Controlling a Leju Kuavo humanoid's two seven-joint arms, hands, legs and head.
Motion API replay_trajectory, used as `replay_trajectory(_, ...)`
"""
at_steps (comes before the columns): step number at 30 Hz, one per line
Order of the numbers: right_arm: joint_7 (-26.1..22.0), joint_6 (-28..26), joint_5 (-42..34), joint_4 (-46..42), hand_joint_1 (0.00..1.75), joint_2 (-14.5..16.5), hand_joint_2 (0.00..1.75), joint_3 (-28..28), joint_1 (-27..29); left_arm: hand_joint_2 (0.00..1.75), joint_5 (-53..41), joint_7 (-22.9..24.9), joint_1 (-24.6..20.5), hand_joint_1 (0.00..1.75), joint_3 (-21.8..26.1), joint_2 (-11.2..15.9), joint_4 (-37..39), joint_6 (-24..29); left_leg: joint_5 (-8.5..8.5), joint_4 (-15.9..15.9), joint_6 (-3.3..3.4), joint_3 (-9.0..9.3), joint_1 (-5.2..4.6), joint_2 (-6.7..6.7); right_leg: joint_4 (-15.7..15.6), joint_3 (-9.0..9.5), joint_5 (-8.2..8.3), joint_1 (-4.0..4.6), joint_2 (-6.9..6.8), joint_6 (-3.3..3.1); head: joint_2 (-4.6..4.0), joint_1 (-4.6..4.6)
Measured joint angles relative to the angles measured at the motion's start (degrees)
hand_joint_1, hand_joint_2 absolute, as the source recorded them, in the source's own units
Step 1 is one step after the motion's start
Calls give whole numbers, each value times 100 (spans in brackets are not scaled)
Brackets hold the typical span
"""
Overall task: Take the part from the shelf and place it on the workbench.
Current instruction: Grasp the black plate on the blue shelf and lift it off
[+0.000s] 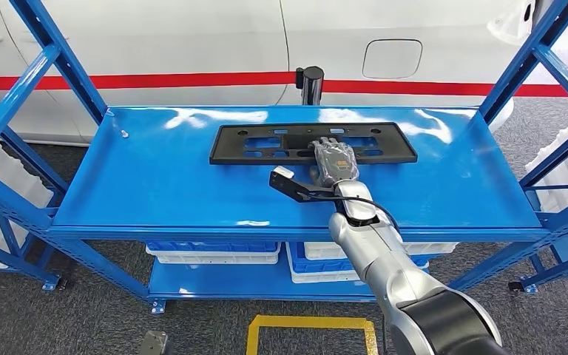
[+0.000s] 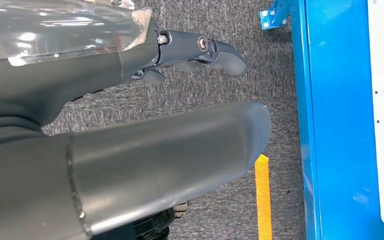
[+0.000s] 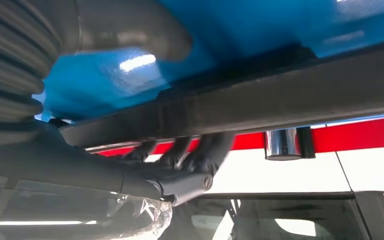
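On the blue shelf [image 1: 155, 185], a flat black slotted part [image 1: 266, 144] under the right hand [image 1: 334, 161], grip unclear.

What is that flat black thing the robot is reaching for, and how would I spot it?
Find the blue metal shelf standing before the white car that is behind a red barrier belt. Toward the back of its top deck lies a long, flat black part, a plate-like frame with cut-out holes. The right hand rests on its near edge, and it is the deck's largest black piece.
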Motion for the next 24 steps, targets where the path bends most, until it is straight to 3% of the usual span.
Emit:
replay_trajectory(20,-362,77,10,-257,175,27,175,-34,167,0,-4,-124,-4,0,-225,-18,2,167,0,0,0,0,0,2,0,1,0,0,1,0,0,0)
replay_trajectory(24,-442,78,-48,-519,175,31,175,-28,312,0,-86,-352,-7,0,-292,-29,0,304,0,0,0,-1,0,1,0,0,0,0,0,0,0,0)
